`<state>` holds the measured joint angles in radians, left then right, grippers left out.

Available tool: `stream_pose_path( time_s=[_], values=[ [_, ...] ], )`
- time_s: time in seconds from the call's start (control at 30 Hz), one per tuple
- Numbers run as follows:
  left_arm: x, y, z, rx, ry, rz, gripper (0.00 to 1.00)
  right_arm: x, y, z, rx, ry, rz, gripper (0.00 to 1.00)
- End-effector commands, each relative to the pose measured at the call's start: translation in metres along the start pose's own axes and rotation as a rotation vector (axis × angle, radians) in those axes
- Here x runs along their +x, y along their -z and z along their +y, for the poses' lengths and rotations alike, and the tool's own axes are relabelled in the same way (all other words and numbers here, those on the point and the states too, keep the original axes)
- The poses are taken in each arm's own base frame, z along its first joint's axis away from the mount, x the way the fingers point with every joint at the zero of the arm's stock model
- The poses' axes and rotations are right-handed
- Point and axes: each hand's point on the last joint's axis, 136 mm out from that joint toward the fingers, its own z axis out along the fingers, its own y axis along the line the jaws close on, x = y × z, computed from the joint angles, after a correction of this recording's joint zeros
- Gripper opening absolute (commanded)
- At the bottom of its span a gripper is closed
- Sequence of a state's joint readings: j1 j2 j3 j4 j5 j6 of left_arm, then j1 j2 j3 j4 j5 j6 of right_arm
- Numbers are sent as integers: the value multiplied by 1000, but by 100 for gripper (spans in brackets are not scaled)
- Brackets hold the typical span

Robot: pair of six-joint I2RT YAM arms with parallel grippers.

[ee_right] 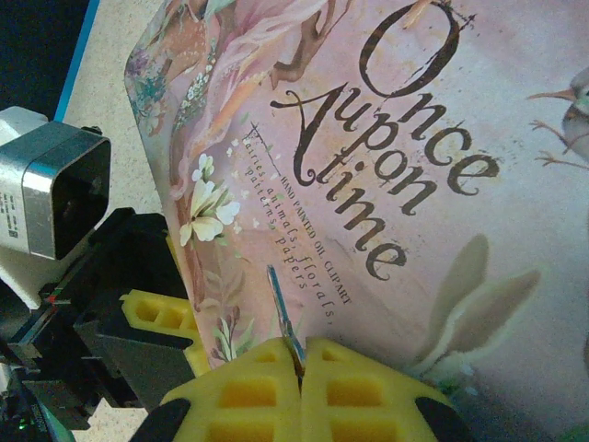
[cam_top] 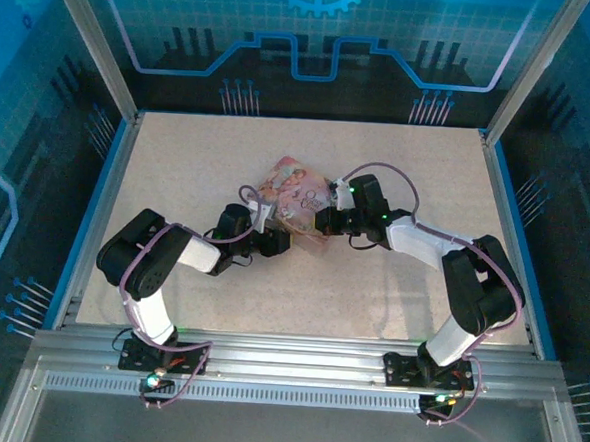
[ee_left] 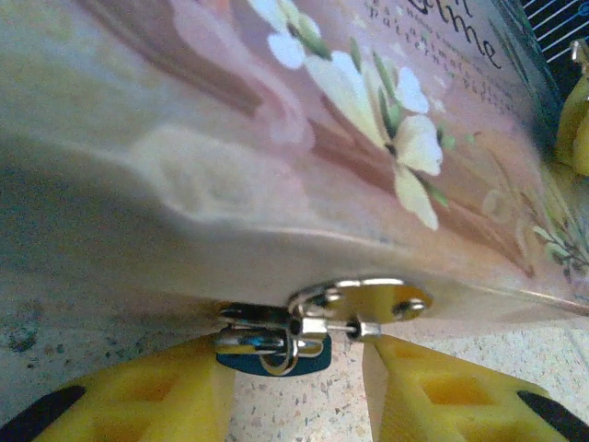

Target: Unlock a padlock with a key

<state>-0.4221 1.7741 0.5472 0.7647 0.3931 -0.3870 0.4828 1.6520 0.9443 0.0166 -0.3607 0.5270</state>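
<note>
Right fingers (ee_right: 359, 391) pinch key (ee_right: 283, 318), padlock (ee_left: 274, 354) against tin (ee_left: 276, 138)

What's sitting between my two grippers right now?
The pink tin lies between them. The top view shows the left gripper at its near-left edge and the right gripper, shut on the key, at its near-right edge.

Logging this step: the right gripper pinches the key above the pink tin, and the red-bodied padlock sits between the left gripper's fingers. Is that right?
One slip: the padlock is blue-bodied, not red, as the left wrist view shows. It does sit between the fingers of the left gripper, and the right gripper pinches the key above the pink tin.
</note>
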Motion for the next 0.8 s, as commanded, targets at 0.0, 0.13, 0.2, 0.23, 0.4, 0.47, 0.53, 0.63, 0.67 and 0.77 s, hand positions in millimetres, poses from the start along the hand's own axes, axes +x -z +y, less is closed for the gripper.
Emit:
stream_pose_path(
  time_s=[0.0,0.13,0.2,0.23,0.4,0.47,0.53,0.63,0.67,0.77],
  values=[
    [-23,-3,-16,48,-22,-65,40,7,-3,-8,40,2,27,0],
    [-24,-4,-16,48,-14,-67,37,7,-3,-7,38,6,27,0],
    [-25,-4,-17,51,-9,-70,36,8,-3,-5,34,13,28,0],
    [-26,-4,-18,54,-7,-69,35,7,-3,-4,33,17,27,0],
    [-26,-4,-20,64,2,-67,33,6,-3,1,21,40,20,0],
    [-26,-4,-23,70,2,-64,32,3,-2,5,12,52,7,0],
    [-26,-3,-26,74,6,-60,32,-1,1,9,3,67,-9,0],
    [-25,-3,-29,77,11,-57,32,-4,3,13,-2,81,-22,0],
    [-25,-3,-30,78,12,-61,33,-4,3,14,0,82,-22,0],
    [-27,-4,-29,77,25,-72,39,-2,0,11,5,67,-11,0]
  ],
)
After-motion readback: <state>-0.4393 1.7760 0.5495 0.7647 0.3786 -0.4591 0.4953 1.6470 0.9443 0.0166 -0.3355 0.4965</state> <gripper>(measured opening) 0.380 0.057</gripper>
